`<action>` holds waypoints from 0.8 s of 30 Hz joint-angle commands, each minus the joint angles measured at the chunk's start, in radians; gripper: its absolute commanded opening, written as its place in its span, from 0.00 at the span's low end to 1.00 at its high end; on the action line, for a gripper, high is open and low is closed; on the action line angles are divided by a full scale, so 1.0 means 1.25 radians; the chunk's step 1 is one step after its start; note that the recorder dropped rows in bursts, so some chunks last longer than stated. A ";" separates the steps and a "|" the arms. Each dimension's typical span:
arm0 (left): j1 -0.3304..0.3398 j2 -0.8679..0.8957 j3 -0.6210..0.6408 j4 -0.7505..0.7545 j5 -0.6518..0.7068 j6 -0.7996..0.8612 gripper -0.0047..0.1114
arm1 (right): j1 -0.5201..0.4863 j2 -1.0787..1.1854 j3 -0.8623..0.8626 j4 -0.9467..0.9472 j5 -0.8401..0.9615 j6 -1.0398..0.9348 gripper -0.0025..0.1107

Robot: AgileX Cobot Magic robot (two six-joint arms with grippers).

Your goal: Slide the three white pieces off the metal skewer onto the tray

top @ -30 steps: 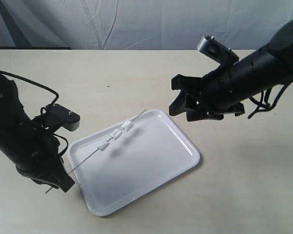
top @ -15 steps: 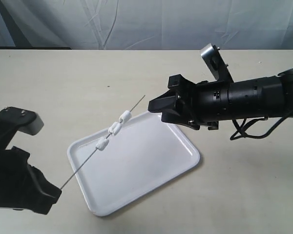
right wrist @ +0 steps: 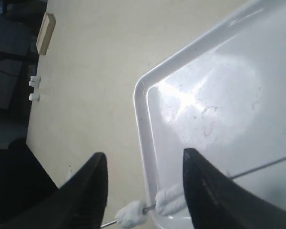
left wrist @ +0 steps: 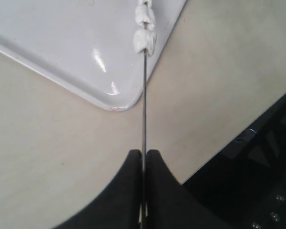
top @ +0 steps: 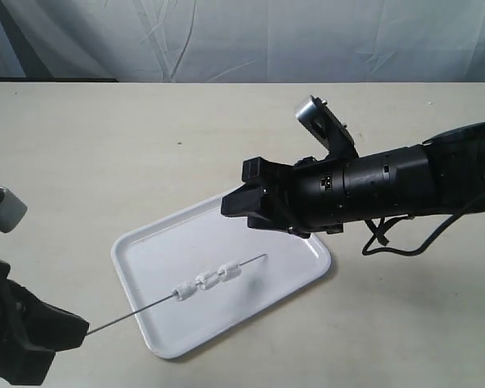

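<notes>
Curtain [top: 226, 36] (exterior view only) backs table [top: 145, 137] and tray [top: 186, 250].

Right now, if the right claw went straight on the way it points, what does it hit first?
Probably the tray rim, or the table just past it; depth is unclear. The open right claw seems to pass above the white pieces on the skewer.
</notes>
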State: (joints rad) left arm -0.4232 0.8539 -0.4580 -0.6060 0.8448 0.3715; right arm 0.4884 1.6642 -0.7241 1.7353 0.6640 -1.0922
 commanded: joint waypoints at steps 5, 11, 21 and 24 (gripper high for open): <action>-0.006 -0.007 0.001 0.014 -0.015 -0.025 0.04 | 0.002 0.000 -0.004 0.007 0.034 0.014 0.44; -0.006 -0.007 0.001 0.027 -0.034 -0.035 0.04 | 0.014 0.021 0.030 0.007 0.080 0.059 0.44; -0.006 -0.007 0.001 0.030 -0.041 -0.037 0.04 | 0.094 0.089 0.042 0.007 0.026 0.059 0.44; -0.006 -0.007 0.001 0.030 -0.041 -0.037 0.04 | 0.096 0.108 0.037 0.007 -0.001 0.063 0.44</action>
State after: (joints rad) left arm -0.4232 0.8539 -0.4580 -0.5684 0.8033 0.3332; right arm 0.6041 1.7824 -0.6732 1.7441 0.6957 -1.0147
